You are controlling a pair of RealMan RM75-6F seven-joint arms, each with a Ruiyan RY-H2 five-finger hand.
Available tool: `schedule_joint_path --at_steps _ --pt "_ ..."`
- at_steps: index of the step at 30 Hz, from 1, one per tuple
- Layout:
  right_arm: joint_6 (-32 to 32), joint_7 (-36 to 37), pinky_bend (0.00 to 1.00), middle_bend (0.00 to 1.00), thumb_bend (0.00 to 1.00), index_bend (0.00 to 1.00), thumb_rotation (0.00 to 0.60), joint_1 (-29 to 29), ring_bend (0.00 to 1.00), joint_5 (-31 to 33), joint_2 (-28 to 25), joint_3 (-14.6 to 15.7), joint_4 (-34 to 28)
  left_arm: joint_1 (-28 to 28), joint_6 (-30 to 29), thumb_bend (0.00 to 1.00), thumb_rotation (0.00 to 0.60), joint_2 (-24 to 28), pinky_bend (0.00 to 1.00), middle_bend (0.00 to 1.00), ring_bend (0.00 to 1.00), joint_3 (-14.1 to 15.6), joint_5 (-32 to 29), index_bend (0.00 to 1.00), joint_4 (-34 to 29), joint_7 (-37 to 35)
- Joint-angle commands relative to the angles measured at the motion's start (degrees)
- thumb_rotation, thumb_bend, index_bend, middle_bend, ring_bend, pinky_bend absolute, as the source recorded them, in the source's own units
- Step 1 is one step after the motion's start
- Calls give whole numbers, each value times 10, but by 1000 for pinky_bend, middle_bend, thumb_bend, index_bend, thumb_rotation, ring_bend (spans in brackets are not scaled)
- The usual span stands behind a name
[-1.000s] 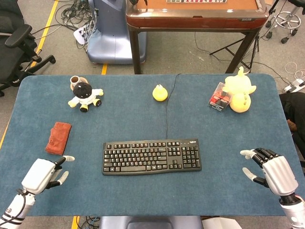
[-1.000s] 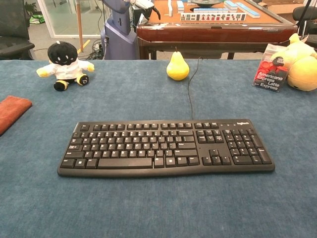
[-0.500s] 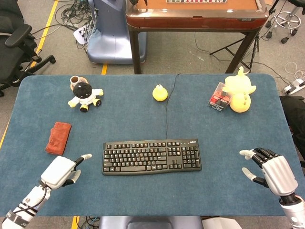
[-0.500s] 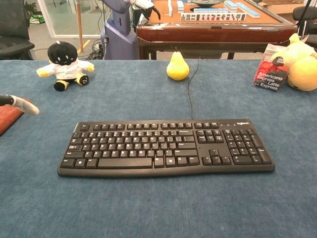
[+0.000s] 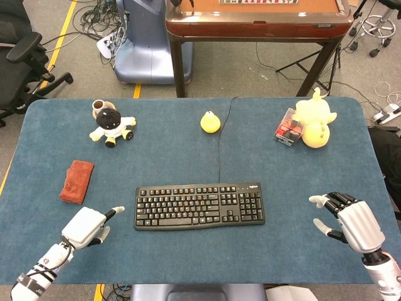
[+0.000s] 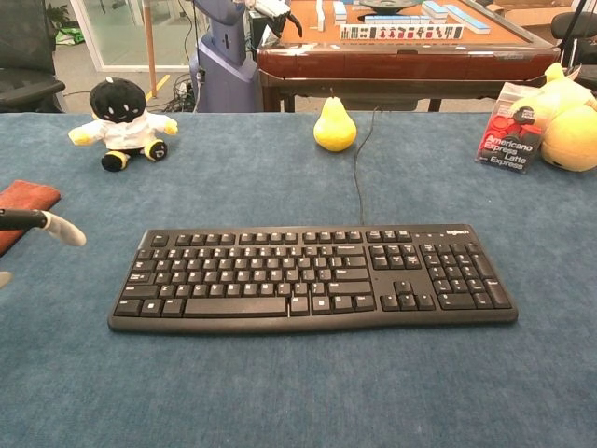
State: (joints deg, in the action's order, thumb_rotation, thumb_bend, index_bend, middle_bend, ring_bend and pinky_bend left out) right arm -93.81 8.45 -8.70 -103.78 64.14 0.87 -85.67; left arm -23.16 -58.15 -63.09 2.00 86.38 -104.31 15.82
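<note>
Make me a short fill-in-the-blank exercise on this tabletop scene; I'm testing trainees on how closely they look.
1. The left hand is nearest the ____ end of the black keyboard.
2. The folded cloth near that hand is ____ in colour.
3. The keyboard's cable runs past a yellow toy ____.
4. The right hand holds ____.

Missing words: left; red; pear; nothing

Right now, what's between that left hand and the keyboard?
Only bare blue table; the head view shows the left hand just short of the keyboard.
</note>
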Motion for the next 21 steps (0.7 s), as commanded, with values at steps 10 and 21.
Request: schedule_joint_path --at_steps 10,21 --pt "0 0 583 512 226 379 600 0 416 -5 -1 3 -2 -14 14 533 600 -33 1000 1000 983 1 -20 209 15 17" --pt "2 4 583 512 226 379 600 -2 416 -12 -3 8 -3 -39 36 531 600 -58 1000 1000 983 -17 -65 204 17 46"
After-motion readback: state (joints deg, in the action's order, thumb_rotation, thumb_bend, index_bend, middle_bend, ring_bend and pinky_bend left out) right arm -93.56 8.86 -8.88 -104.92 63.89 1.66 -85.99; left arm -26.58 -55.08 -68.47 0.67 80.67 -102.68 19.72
